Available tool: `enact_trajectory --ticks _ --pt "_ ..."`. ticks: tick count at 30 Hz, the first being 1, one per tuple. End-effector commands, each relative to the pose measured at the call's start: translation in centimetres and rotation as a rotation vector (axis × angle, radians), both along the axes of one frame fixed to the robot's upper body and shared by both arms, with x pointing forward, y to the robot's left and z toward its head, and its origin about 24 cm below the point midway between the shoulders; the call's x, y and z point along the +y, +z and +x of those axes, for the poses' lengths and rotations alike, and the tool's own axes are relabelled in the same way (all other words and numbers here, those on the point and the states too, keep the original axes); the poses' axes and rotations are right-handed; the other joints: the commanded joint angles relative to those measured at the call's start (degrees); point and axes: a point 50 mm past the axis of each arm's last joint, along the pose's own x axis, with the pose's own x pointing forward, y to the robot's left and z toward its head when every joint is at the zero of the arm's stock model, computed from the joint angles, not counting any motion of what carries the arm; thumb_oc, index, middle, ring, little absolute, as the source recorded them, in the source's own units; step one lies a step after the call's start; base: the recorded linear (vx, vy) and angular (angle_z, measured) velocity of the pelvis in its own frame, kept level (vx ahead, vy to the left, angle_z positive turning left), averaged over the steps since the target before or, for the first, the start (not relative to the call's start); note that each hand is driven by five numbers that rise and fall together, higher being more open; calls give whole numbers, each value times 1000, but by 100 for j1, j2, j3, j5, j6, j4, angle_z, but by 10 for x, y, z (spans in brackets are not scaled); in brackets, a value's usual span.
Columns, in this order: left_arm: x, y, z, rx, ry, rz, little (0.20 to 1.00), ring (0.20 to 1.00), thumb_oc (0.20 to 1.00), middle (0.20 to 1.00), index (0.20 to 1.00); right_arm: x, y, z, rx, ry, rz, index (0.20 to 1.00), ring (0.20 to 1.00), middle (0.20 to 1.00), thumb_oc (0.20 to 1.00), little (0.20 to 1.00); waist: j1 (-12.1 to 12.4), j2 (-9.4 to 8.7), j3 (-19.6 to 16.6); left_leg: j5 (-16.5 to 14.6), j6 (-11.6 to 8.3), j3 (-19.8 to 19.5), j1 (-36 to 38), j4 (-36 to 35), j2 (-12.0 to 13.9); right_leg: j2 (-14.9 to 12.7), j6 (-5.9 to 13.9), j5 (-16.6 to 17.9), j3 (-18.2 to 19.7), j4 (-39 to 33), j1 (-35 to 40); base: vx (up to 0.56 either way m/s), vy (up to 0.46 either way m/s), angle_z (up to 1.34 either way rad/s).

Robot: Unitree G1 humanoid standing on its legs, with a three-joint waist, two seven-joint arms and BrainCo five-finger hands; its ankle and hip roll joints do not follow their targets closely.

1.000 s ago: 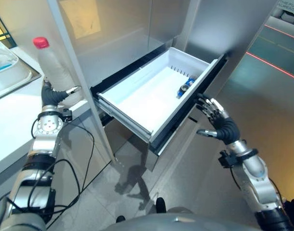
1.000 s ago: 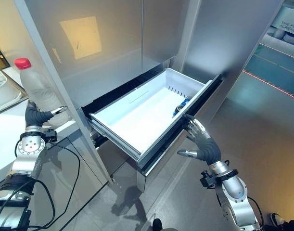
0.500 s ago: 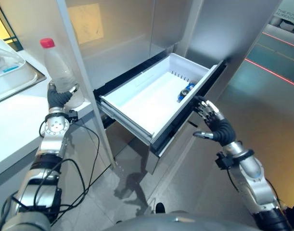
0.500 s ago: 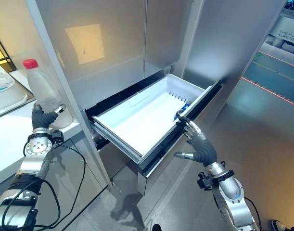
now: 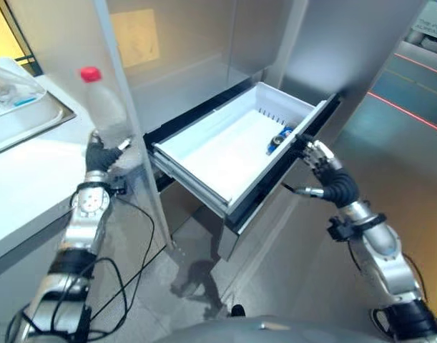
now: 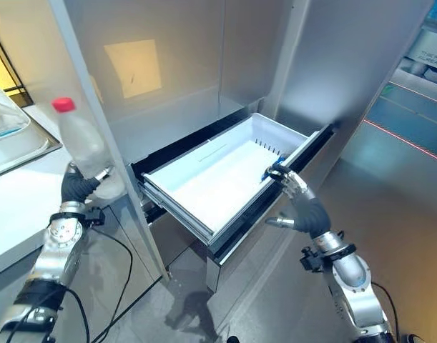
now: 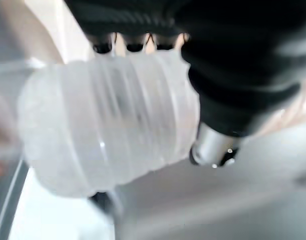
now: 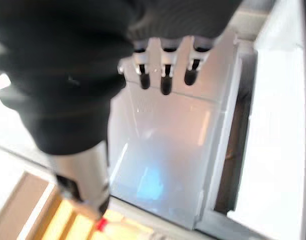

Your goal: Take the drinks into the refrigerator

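Carrying the red-capped bottle [image 5: 104, 107] off the tabletop [image 5: 25, 164] toward the open freezer drawer [image 5: 225, 146], the left robot hand [image 5: 102, 153] keeps its fingers wrapped round it. The right robot hand [image 5: 325, 171] is still at the drawer's front edge, fingers spread, so loading looks close.

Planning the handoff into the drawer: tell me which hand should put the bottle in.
Left. The left hand already grips the bottle beside the open drawer. The right hand hovers open at the drawer's front edge, holding nothing.

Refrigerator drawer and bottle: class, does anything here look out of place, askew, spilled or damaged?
Nothing stands out. The white drawer is pulled out and looks intact, with a small blue item at its far end. The left hand holds the red-capped bottle capped and roughly upright; the right hand hovers at the drawer front. No spill shows.
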Motion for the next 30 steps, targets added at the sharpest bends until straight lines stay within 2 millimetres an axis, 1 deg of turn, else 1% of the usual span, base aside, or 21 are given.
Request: enact_trajectory --ticks 1,2,3,4,5,6,7,9,10,11,12,14,15,17,19,20,21,25,26,27,30 --pt "-20 92 4 -378 -218 106 200 200 200 200 200 -12 34 20 -62 68 150 1000 1000 1000 1000 1000 41 55 216 -466 114 -380 294 29 -48 -45 290 -972 -253 440 625 -46 -10 4" --pt "-20 92 3 -378 -218 106 200 200 200 200 200 -12 34 20 -62 69 151 1000 1000 1000 1000 1000 36 54 216 -466 114 -381 294 29 -49 -46 290 -971 -254 438 627 -42 -3 4" --pt "-24 97 -3 -384 -285 119 200 200 200 200 200 -11 40 28 -44 100 140 1000 1000 1000 1000 1000 109 59 206 -462 113 -387 289 38 -60 -54 288 -947 -266 417 646 -26 2 7" --pt "-24 97 -3 -384 -284 119 200 200 200 200 200 -10 40 28 -44 101 140 1000 1000 1000 1000 1000 103 61 208 -462 113 -387 290 38 -60 -54 288 -947 -265 417 647 -43 0 8" --pt "-28 100 -6 -385 -328 124 200 200 200 200 200 -4 42 30 -19 169 169 1000 1000 1000 1000 1000 122 56 204 -456 112 -392 282 43 -64 -53 286 -941 -269 409 646 -38 -1 6" --pt "-35 100 -8 -377 -374 156 200 200 200 200 200 3 46 31 -16 226 178 1000 1000 1000 1000 1000 142 59 197 -448 114 -401 266 50 -69 -52 286 -941 -270 411 640 -33 -5 6" --pt "-44 102 -9 -362 -443 212 200 200 200 200 200 13 53 39 -13 273 155 1000 1000 1000 1000 1000 170 83 178 -480 114 -412 305 46 -61 -45 283 -970 -278 413 682 -32 -5 6" --pt "-54 106 -6 -361 -490 300 200 200 200 200 200 28 59 45 -5 352 181 1000 1000 1000 1000 1000 178 97 186 -464 109 -419 302 51 -63 -49 280 -974 -291 436 683 -38 -1 4" --pt "-57 106 -5 -356 -509 317 200 200 200 200 200 35 60 48 3 377 191 1000 1000 1000 1000 1000 182 105 186 -461 110 -421 304 51 -68 -54 281 -973 -302 441 688 -65 8 3" --pt "-60 104 -4 -343 -529 317 200 200 200 200 200 46 60 50 15 429 205 1000 1000 1000 1000 1000 180 105 183 -420 114 -420 273 61 -86 -70 281 -936 -299 447 666 -36 2 4" --pt "-64 100 -2 -327 -542 332 200 200 200 200 200 57 61 50 20 476 218 1000 1000 1000 1000 1000 179 120 183 -459 112 -416 307 57 -73 -61 278 -967 -300 443 701 -38 3 1" --pt "-75 100 -1 -328 -577 387 200 200 200 200 200 75 61 53 32 536 240 1000 1000 1000 1000 1000 175 146 183 -425 122 -408 277 77 -91 -77 278 -925 -291 438 676 -43 7 0" --pt "-76 99 -1 -321 -585 385 200 200 200 200 200 81 63 51 31 566 247 1000 1000 1000 1000 1000 171 159 180 -427 125 -399 283 83 -88 -77 279 -927 -288 437 680 -39 8 -1" --pt "-85 94 1 -302 -622 378 200 200 200 200 200 100 50 48 90 635 354 1000 1000 1000 1000 1000 165 191 169 -432 128 -388 307 84 -84 -77 277 -932 -278 424 702 0 0 0" --pt "-88 90 4 -290 -620 374 200 200 200 200 200 117 41 42 142 706 420 1000 1000 1000 1000 1000 153 214 164 -437 130 -387 327 88 -77 -82 270 -948 -274 424 727 0 0 0" --pt "-91 89 6 -293 -622 398 200 200 200 200 200 129 36 37 176 758 463 1000 1000 1000 1000 1000 146 227 166 -442 133 -394 335 93 -72 -83 262 -964 -272 432 731 0 0 0" --pt "-92 88 7 -292 -613 409 200 200 200 200 200 134 34 35 192 778 467 1000 1000 1000 1000 1000 142 235 167 -444 133 -395 335 98 -72 -82 260 -970 -274 438 731 0 0 0" --pt "-100 84 16 -282 -596 406 200 200 200 200 200 166 31 27 245 897 505 1000 1000 1000 1000 1000 140 267 178 -450 136 -370 318 135 -72 -85 254 -976 -255 449 726 0 0 0" --pt "-100 84 16 -282 -596 406 200 200 200 200 200 166 31 27 245 897 505 1000 1000 1000 1000 1000 141 267 179 -450 136 -370 318 135 -72 -85 254 -976 -254 449 726 0 0 0" --pt "-106 84 20 -287 -596 406 200 200 200 200 200 181 35 23 247 952 519 1000 1000 1000 1000 1000 147 283 189 -460 143 -364 317 153 -72 -86 251 -980 -233 452 724 0 0 0" --pt "-113 81 22 -286 -596 397 200 200 200 200 200 199 36 16 270 1009 557 1000 1000 1000 1000 1000 147 302 206 -465 156 -353 306 173 -78 -84 245 -987 -209 465 709 -8 1 -3"
